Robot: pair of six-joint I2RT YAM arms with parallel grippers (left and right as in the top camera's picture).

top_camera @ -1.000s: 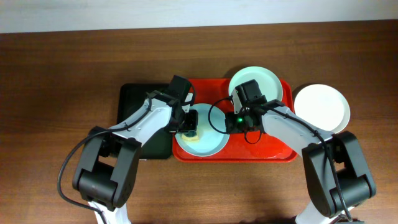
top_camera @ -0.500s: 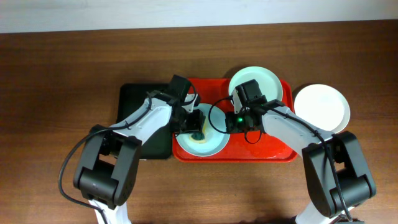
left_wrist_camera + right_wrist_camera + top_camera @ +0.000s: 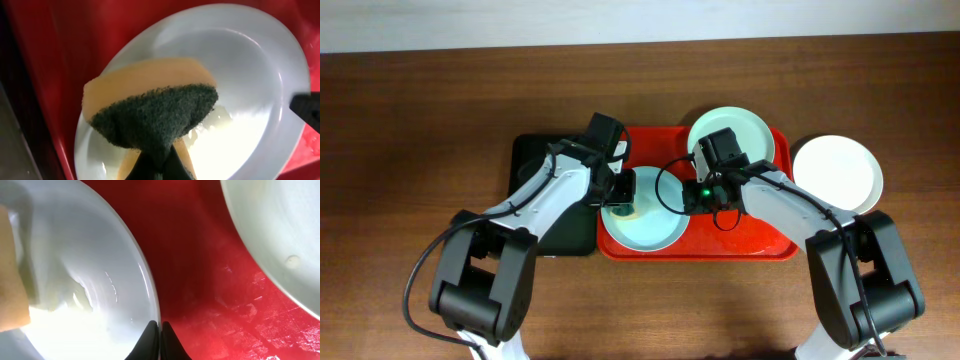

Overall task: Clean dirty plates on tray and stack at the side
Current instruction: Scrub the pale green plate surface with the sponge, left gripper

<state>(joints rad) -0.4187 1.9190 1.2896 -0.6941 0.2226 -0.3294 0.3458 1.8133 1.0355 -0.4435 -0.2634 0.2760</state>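
On tray — L hand clamps sponge over mint plate, R hand pinches its rim.

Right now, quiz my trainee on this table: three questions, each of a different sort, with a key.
1. True or false: the white plate lies on the red tray.
2. Pick one: the left hand holds A) a sponge, B) a cloth, C) a brush.
3. Fill in: the right hand pinches the rim of the tray's ___ plate (front or back).

Key
1. False: it lies on the table, right of the tray.
2. A
3. front: the front plate, the same one the sponge is on.
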